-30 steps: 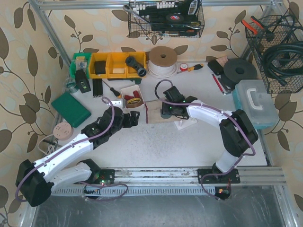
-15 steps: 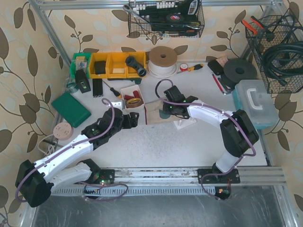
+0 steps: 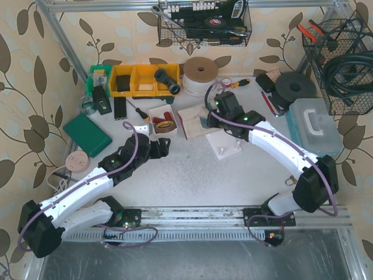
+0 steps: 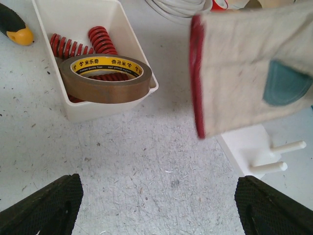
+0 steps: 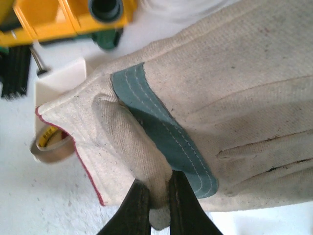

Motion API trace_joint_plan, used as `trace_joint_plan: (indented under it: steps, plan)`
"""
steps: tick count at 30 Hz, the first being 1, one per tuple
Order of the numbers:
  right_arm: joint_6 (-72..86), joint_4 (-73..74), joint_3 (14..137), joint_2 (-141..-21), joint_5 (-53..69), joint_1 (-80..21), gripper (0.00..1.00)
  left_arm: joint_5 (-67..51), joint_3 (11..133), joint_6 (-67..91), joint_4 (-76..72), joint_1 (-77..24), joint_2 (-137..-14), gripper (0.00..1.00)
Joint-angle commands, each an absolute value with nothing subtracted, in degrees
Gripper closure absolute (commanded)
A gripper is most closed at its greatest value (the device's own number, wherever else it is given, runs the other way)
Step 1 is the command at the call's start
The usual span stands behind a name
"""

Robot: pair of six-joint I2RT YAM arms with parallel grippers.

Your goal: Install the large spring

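Right arm and glove (image 3: 192, 121) have shifted toward 12 o'clock over the last second, the arm's elbow swinging out toward 4 o'clock. The white peg base (image 3: 227, 149) now lies mostly uncovered at about 4 o'clock from the glove. The left arm has hardly moved.

The right gripper (image 5: 159, 188) is pinched nearly closed on a fold of the glove's canvas, just beside its green patch (image 5: 161, 142). The red-hemmed cuff trails toward 9 o'clock. From the left wrist camera the glove is blurred and covers the far part of the peg base, whose two pegs (image 4: 288, 146) stick out toward 3 o'clock.

The left gripper (image 3: 163, 146) stands wide open and holds nothing. It hangs over bare surface (image 4: 146, 166), just at 6 o'clock from the white tray (image 4: 98, 110).

The red springs (image 4: 100, 39) lie inside that tray, partly under a brown tape roll (image 4: 105, 78) that rests tilted across its near end. Which spring is the large one cannot be told. In the overhead view the tray sits at 9 o'clock from the glove, close to its cuff. The peg base carries no spring.
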State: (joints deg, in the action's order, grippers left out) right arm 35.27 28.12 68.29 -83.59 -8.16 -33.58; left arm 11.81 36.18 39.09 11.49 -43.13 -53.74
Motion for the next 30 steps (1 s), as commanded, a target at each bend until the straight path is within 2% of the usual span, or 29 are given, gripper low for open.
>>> trace_joint_plan:
  steps: [1,7,17,30]
  plan:
    - [33.0,29.7,73.9,-82.0,-9.2,-29.3,1.0,12.2,35.5,39.7,11.1,-43.2,-51.4,0.12]
    - [31.2,27.5,79.3,-86.4,-5.1,-19.4,1.0,12.3,35.3,39.9,10.7,-43.2,-51.3,0.12]
    - [28.7,23.4,90.9,-104.6,1.0,-6.6,1.0,12.3,36.5,39.0,10.6,-43.2,-53.6,0.13]
    - [29.5,20.1,89.9,-115.9,2.7,0.6,1.0,12.5,39.3,37.0,9.8,-43.2,-58.6,0.15]
